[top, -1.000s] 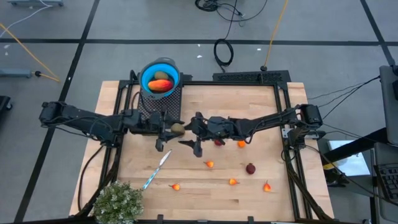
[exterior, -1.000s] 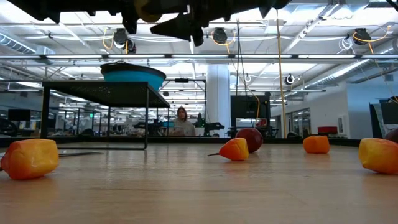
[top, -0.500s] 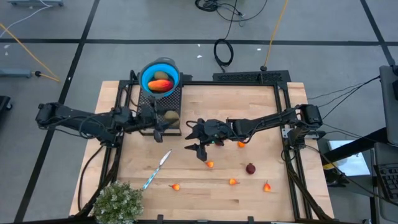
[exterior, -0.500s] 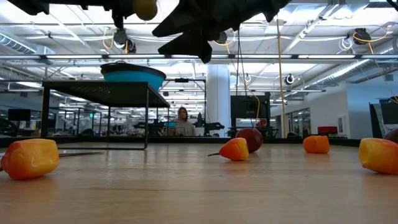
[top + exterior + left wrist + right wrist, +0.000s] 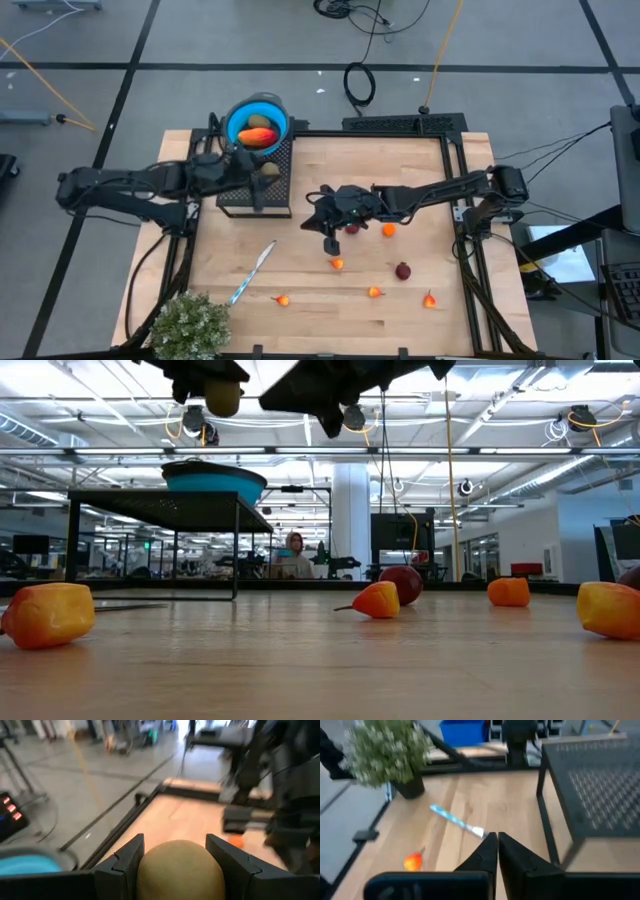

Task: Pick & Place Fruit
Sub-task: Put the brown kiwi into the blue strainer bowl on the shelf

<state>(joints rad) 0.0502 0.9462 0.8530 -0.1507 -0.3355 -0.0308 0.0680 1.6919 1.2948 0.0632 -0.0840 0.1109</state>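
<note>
The left gripper (image 5: 262, 172) hovers above the black mesh stand (image 5: 281, 160) at the table's back-left, and there it is, an olive-brown oval fruit (image 5: 179, 870) wedged between its two dark fingers (image 5: 126, 861), the jaws part-way apart and pressed on either side of it; from table height the same fruit (image 5: 222, 398) hangs up near the top edge, well above the wooden table (image 5: 420, 165). On the back end of the stand sits the blue bowl (image 5: 235, 113), already holding an orange-red piece (image 5: 258, 138) and an olive-brown one (image 5: 259, 122). Over to the right gripper (image 5: 331, 243), reaching in over the middle of the table: its fingers (image 5: 487, 851) are pinched fully together with nothing between them, pointing down toward the board. Right beside that arm lie a dark red ball (image 5: 351, 228) and a small orange fruit (image 5: 388, 230), with another orange bit (image 5: 338, 264) just in front of the fingertips. Further toward the front, a second dark red ball (image 5: 402, 270) and three orange-red bits (image 5: 375, 292), (image 5: 430, 299) and (image 5: 283, 299) are scattered well apart. The blue-handled knife (image 5: 252, 272) lies slantwise on the left half of the board, and the bushy green plant (image 5: 189, 323) fills the front-left corner. In the low view a person (image 5: 293, 552) is visible far back in the room.
</note>
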